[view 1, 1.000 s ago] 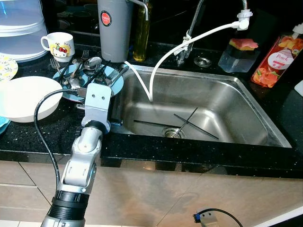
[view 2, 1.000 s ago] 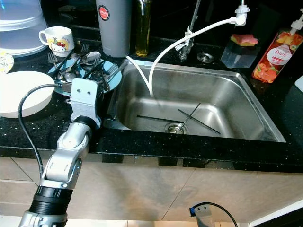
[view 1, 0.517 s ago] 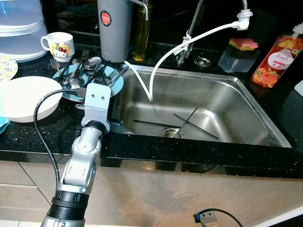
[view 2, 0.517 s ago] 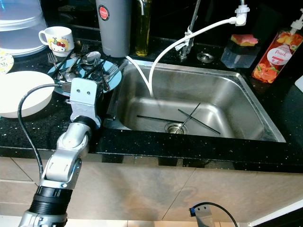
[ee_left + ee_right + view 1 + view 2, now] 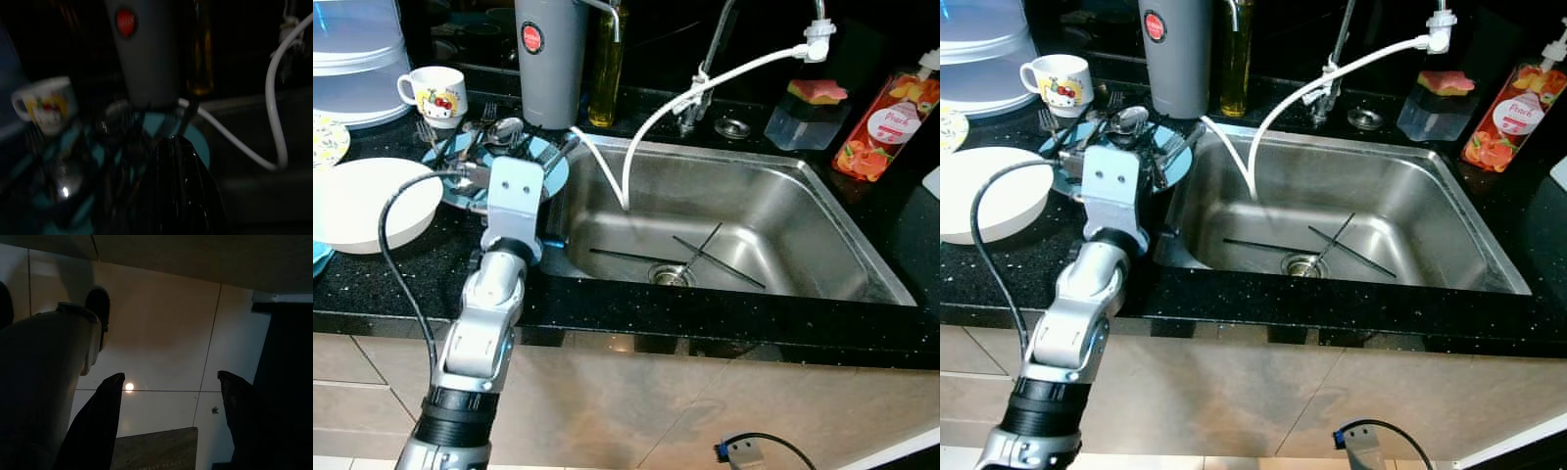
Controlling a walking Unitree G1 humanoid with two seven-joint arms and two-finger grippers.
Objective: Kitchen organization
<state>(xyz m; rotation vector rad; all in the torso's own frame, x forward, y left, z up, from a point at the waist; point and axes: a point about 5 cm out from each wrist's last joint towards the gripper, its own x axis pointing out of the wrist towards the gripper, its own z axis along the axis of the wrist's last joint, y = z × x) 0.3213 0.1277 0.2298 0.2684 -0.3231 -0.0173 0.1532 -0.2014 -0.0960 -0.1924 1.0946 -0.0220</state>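
Left tool, fingers pressed together and empty, points at cutlery heaped on the blue plate, upper left of frame, just ahead

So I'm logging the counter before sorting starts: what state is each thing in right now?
left gripper: fingers together, over the blue plate
right gripper: open, hanging over the floor
blue plate: piled with cutlery
white bowl: upright, empty
mug: upright
sink: dry, chopsticks lying at the drain
white hose: hanging into the sink
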